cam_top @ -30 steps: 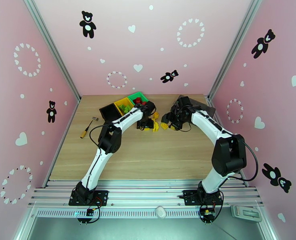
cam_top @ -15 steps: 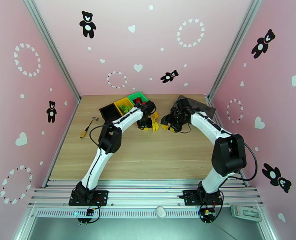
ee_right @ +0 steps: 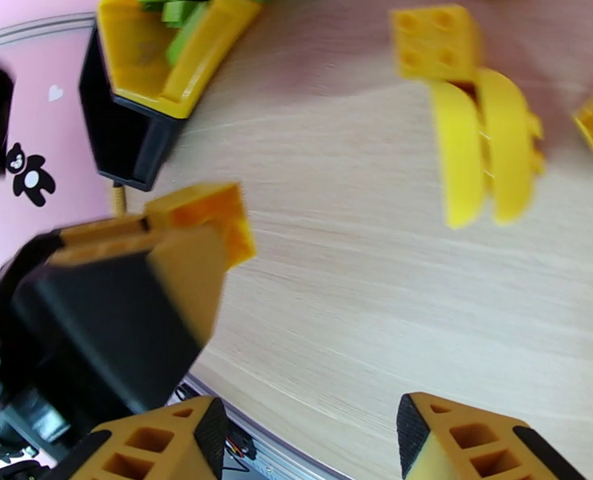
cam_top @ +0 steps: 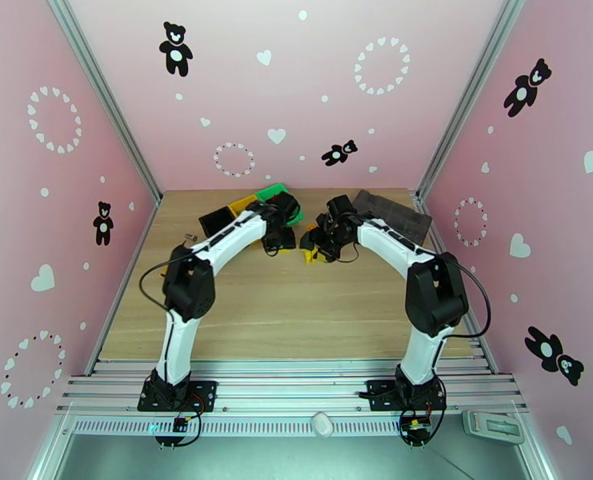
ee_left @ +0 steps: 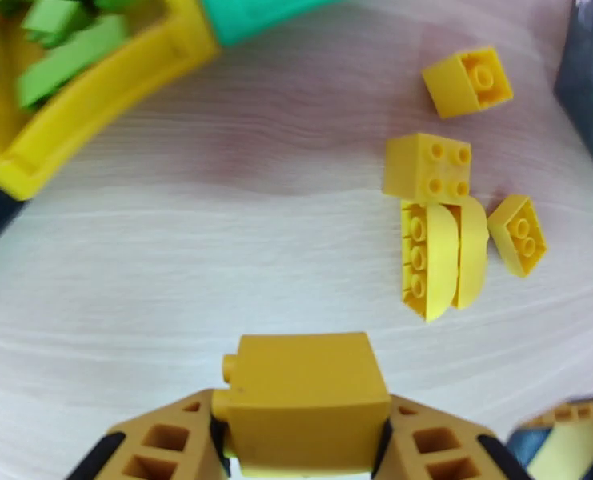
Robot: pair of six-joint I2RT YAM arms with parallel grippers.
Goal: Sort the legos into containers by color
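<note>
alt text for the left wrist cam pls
Left gripper clamps a yellow brick between its fingers, wooden table beyond. A cluster of loose yellow bricks lies at right; a yellow bin holding green bricks sits top left.

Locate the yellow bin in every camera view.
Top external: yellow bin between the black bin and green bin.
Left wrist: bin in the top-left corner, green bricks inside.
Right wrist: bin at top left, above the black bin.
Shared landmark: the adjoining green bin.
</note>
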